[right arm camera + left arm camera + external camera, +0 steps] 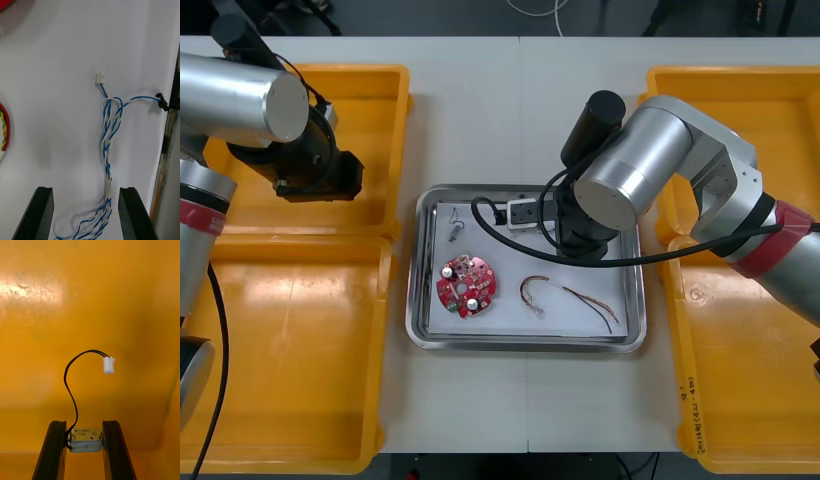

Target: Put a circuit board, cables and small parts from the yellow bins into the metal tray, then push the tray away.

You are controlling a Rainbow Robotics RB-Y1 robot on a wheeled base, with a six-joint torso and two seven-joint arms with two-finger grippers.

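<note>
Left wrist view: the left gripper (84, 424), clamped on a small boxy metal part (86, 440) inside the far left yellow bin (375, 110), should rise above the wall before crossing to the shiny metal tray (525, 344), where the right gripper (86, 189) hangs with fingers apart.

This is a robotics lab or electronics assembly workshop. A plain light table (480, 110) is laid out as a work station, with yellow bins (290, 340) two at each side and a metal tray (530, 344) between them. The stock is electronic: a round red circuit board (468, 285), a twisted blue and white cable (107, 146), a small metal part (86, 439). Two silver robot arms (635, 170) reach over the bench
</note>
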